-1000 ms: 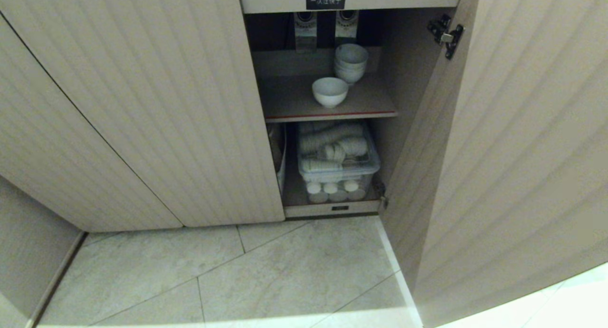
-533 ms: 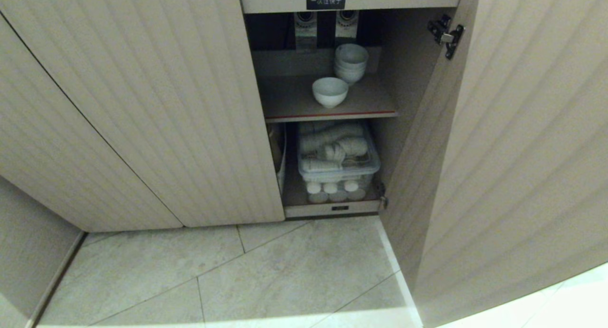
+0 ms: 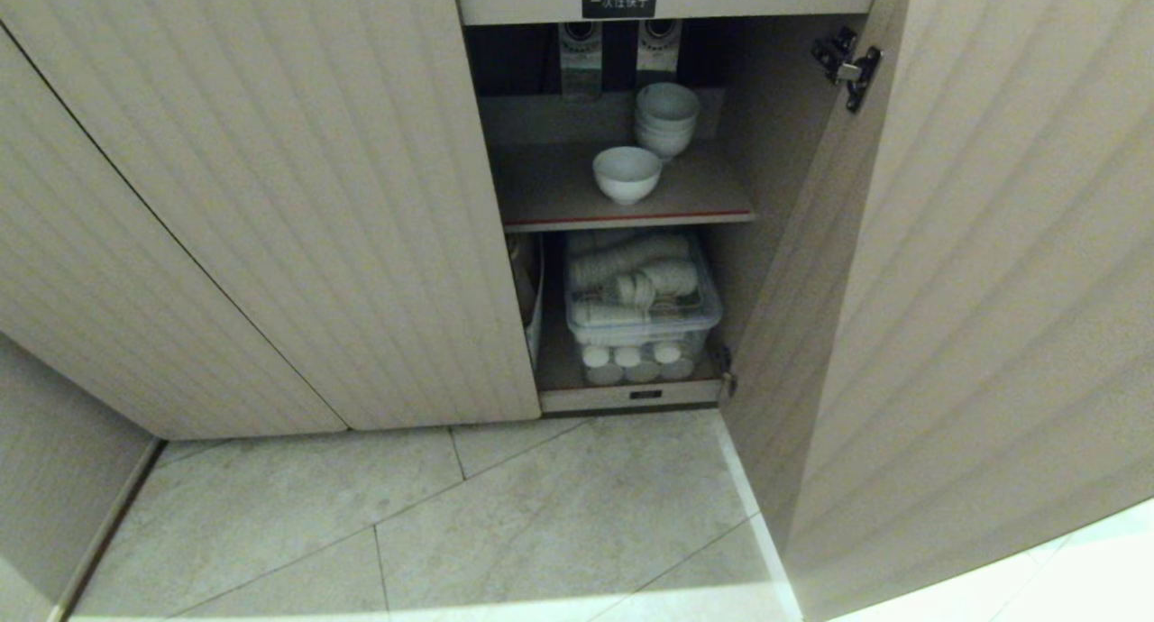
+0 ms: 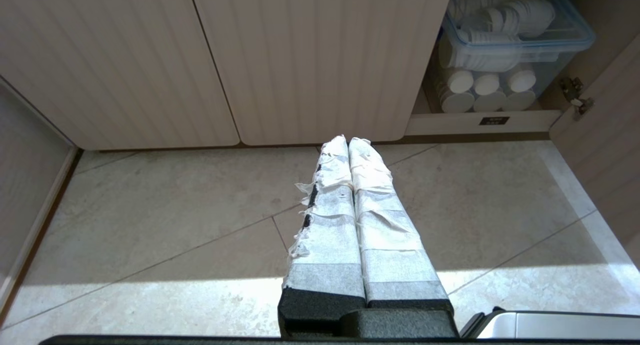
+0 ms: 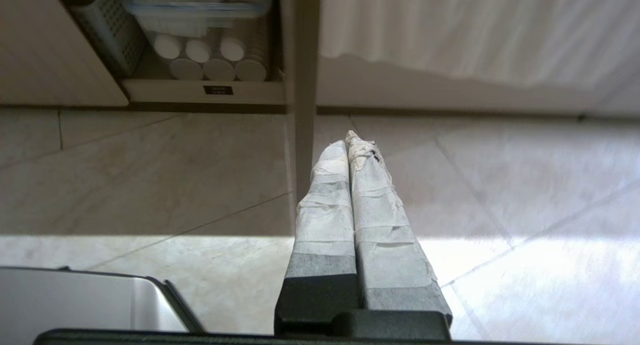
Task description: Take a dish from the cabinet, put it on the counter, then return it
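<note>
The dish, a small white footed bowl, stands alone on the brown shelf of the open cabinet in the head view. Neither arm shows in that view. My left gripper hangs low over the floor tiles, its tape-wrapped fingers pressed together on nothing. My right gripper is likewise shut and empty, pointing at the edge of the open door. The counter is out of view.
A stack of white bowls stands behind the dish. Below the shelf sits a clear bin of white cups. The right door is swung wide open; the left door is shut. Pale floor tiles lie in front.
</note>
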Controlling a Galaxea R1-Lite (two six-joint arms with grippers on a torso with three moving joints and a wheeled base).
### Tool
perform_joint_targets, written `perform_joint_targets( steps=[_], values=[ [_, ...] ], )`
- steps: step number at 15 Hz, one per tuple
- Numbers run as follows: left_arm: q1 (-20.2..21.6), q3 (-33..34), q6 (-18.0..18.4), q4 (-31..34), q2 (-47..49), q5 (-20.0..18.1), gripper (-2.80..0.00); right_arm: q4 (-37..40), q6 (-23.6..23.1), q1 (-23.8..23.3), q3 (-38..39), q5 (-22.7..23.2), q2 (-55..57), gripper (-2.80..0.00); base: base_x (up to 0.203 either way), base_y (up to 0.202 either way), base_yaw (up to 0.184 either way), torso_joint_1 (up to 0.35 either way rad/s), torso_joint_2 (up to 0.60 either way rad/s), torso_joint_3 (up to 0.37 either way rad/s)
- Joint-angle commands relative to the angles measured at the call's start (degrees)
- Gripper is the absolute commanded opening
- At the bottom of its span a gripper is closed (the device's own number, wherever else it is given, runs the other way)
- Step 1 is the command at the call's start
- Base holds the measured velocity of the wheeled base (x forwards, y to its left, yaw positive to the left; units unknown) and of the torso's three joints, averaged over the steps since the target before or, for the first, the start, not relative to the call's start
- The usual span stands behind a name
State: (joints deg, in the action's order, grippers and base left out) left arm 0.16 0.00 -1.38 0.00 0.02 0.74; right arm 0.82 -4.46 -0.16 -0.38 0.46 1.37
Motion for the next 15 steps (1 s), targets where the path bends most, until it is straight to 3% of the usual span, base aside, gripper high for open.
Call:
perform_joint_targets(
  steps=[1,2,6,8,12,15],
  values=[
    [0.02,0.00,-0.03,0.00,-0.02,0.05,-2.80,0.96,2.67,-0.02,-1.81,-0.81,3.67,-2.80,0.000,0.000,0.000,0.000,0.00,0.000],
    [0.02,0.00,-0.03,0.00,-0.02,0.05,-2.80,1.61,3.01,-0.06,-3.05,-1.82,5.68,-2.80,0.000,0.000,0.000,0.000,0.00,0.000],
    [0.02,0.00,-0.03,0.00,-0.02,0.05,-2.80,4.08,3.50,-0.76,-7.44,-13.08,10.49,-2.80,0.000,0.000,0.000,0.000,0.00,0.000],
    [0.02,0.00,-0.03,0.00,-0.02,0.05,-2.80,4.22,6.17,-2.39,-9.27,-15.87,14.05,-2.80,0.000,0.000,0.000,0.000,0.00,0.000],
    [0.02,0.00,-0.03,0.00,-0.02,0.05,-2.80,4.43,9.62,-9.47,-12.93,-15.53,21.47,-2.80,0.000,0.000,0.000,0.000,0.00,0.000],
    [0.02,0.00,-0.03,0.00,-0.02,0.05,-2.80,2.18,8.58,-9.67,-14.09,-5.06,22.76,-2.80,0.000,0.000,0.000,0.000,0.00,0.000]
  ],
)
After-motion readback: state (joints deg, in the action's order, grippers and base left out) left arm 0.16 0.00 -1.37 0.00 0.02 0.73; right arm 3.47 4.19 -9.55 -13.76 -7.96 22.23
